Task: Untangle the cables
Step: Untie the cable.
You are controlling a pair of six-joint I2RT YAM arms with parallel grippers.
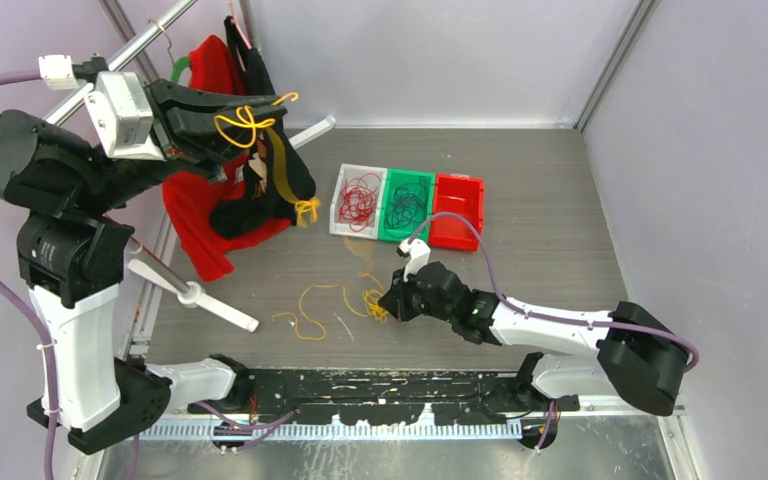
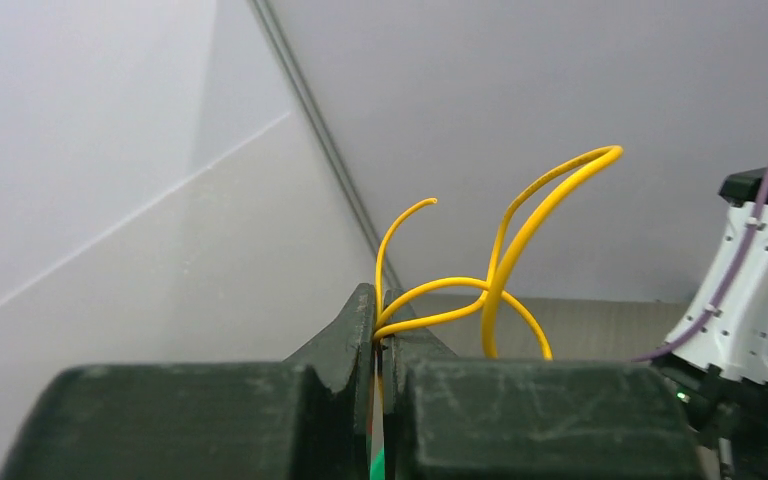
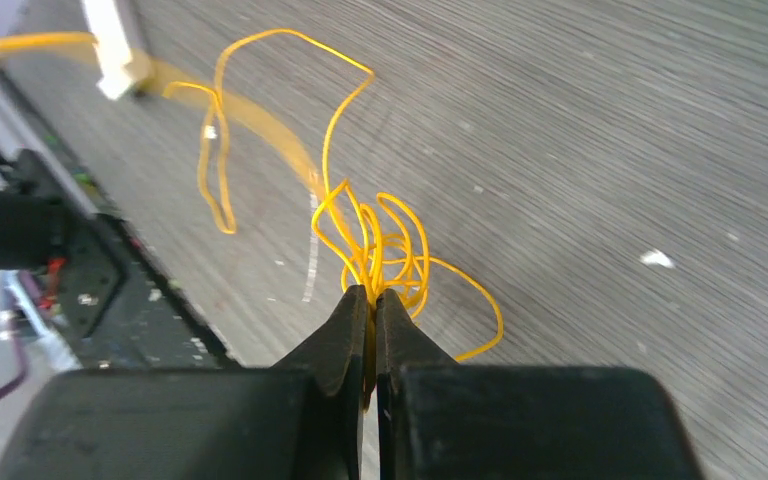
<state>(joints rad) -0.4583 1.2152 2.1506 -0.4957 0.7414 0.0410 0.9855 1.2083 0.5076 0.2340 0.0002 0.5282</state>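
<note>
Separating thin curly yellow-orange cables (image 3: 385, 245): clenching left gripper (image 2: 378, 315) on one looped strand (image 2: 520, 220) raised far left, pinching right gripper (image 3: 371, 300) shut on the clump held just above the grey wood-grain table (image 3: 610, 120). Likely calling for a slow rightward draw into open room, avoiding the near black rail (image 1: 360, 385) and far plastic bins (image 1: 457, 180)
</note>
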